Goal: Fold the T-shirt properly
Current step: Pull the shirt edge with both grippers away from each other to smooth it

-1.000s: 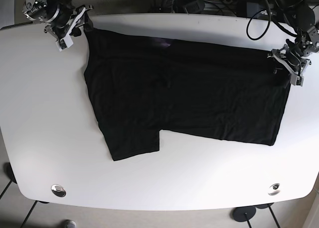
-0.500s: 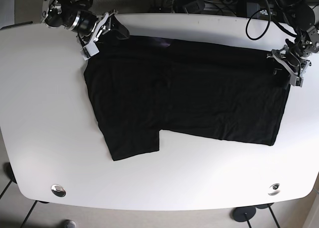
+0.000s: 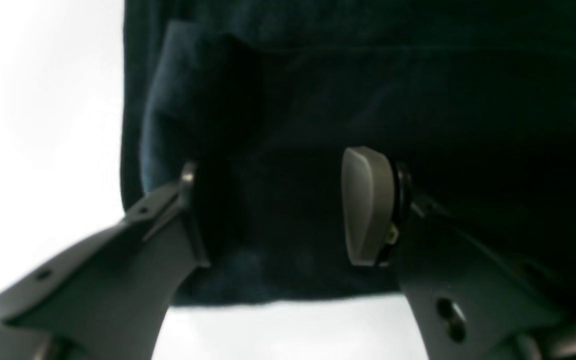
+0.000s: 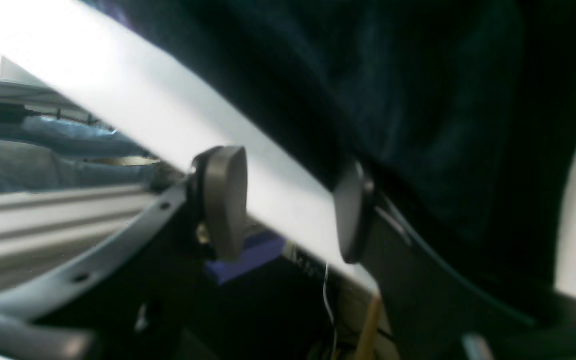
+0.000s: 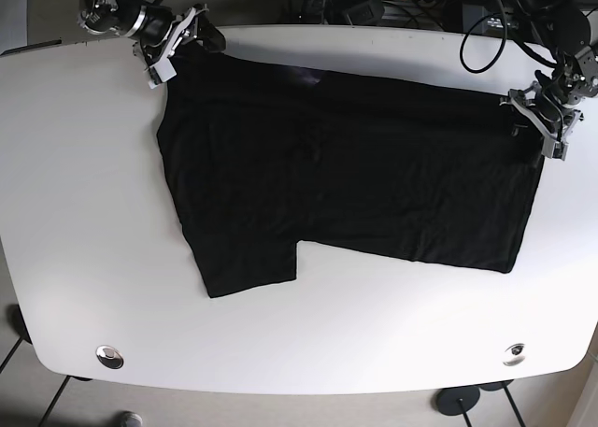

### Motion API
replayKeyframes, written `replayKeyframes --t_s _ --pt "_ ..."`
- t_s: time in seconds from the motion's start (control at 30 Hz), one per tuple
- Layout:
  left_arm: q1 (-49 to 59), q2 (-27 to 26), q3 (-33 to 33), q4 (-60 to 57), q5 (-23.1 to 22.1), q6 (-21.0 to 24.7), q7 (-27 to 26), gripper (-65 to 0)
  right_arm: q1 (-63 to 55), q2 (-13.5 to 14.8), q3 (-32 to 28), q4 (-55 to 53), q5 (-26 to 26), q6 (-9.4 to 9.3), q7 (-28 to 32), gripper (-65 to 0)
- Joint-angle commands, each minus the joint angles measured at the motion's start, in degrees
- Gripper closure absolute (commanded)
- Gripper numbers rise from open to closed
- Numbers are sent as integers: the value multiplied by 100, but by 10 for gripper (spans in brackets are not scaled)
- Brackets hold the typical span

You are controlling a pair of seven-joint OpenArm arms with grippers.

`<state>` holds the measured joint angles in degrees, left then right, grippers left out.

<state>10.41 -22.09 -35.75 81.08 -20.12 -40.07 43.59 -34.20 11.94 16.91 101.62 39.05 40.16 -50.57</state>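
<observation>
A black T-shirt [image 5: 346, 175] lies spread flat on the white table [image 5: 84, 212], with one sleeve sticking out toward the front left. My right gripper [image 5: 182, 55] is at the shirt's far left corner by the table's back edge. In the right wrist view it [image 4: 288, 210] is open, with the table edge between its fingers and the dark cloth [image 4: 393, 75] beside one finger. My left gripper [image 5: 534, 128] is at the shirt's far right corner. In the left wrist view it [image 3: 278, 210] is open, its fingers straddling the cloth [image 3: 418, 75] near its edge.
Cables and equipment [image 5: 392, 2] crowd the space behind the table's back edge. Two round metal fittings [image 5: 110, 356] [image 5: 514, 354] sit near the front corners. In the right wrist view a blue object [image 4: 248, 255] shows below the table edge.
My right gripper swung right onto the shirt's far left corner, then drew back a little toward the table's back edge. My left gripper has barely moved. The shirt lies as before.
</observation>
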Motion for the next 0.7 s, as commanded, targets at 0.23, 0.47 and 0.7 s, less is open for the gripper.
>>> replayKeyframes --t_s 0.23,0.47,0.7 --pt "695 6 -236 1558 -603 7 58 -332 -541 313 28 989 -164 -16 -187 -268" --pt "484 165 -975 1083 -779 7 14 -336 -374 304 28 1051 -182 -16 -179 -268" --pt "-228 -46 -975 -640 -770 7 14 -338 -5 296 46 629 -234 -16 -170 -268"
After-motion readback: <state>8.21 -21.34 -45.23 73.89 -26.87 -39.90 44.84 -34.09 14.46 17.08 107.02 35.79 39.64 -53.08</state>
